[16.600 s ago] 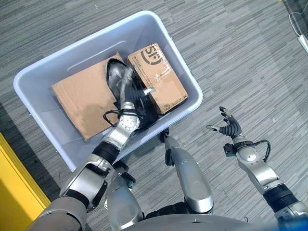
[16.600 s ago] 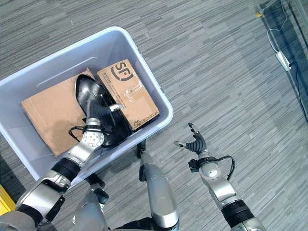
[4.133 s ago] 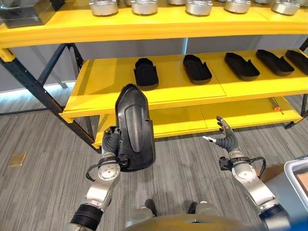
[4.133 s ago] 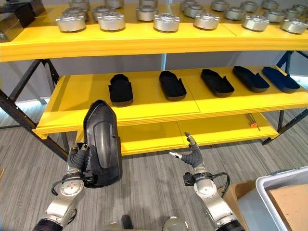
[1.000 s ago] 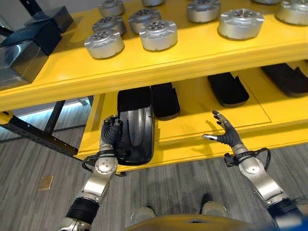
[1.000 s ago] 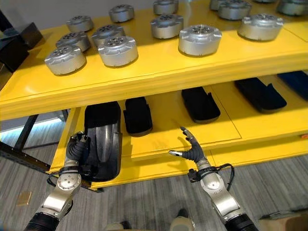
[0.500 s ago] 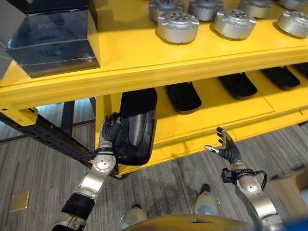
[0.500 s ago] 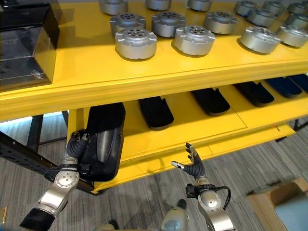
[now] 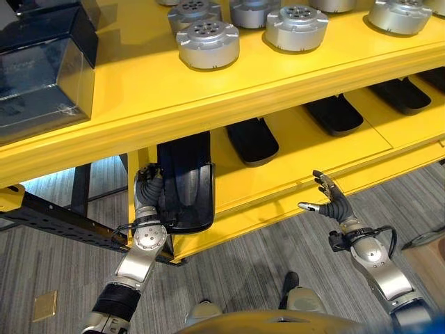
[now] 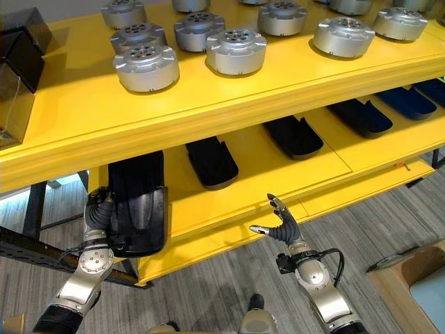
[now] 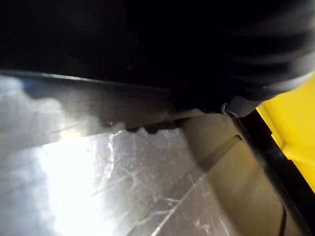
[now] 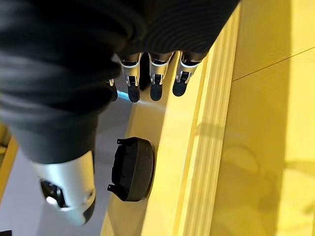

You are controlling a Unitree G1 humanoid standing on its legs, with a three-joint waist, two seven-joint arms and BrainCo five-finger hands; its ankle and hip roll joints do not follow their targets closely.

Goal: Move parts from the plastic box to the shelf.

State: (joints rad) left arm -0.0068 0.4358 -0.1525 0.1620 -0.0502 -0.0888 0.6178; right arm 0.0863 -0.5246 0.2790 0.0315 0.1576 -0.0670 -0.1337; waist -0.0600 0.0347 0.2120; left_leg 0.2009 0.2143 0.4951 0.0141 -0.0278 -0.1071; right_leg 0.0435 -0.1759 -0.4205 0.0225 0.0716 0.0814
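Gripping a glossy black shell part [image 9: 184, 184], left robot hand [image 9: 148, 189]; right robot hand [image 9: 332, 204] splayed.

The left arm reaches up from the lower left, its left hand [image 9: 148, 189] raised with fingers curled round the black part [image 9: 184, 182] at its left edge. The right arm extends from the lower right, the right hand [image 9: 333, 204] held up, fingers straight and spread, thumb apart, holding nothing.
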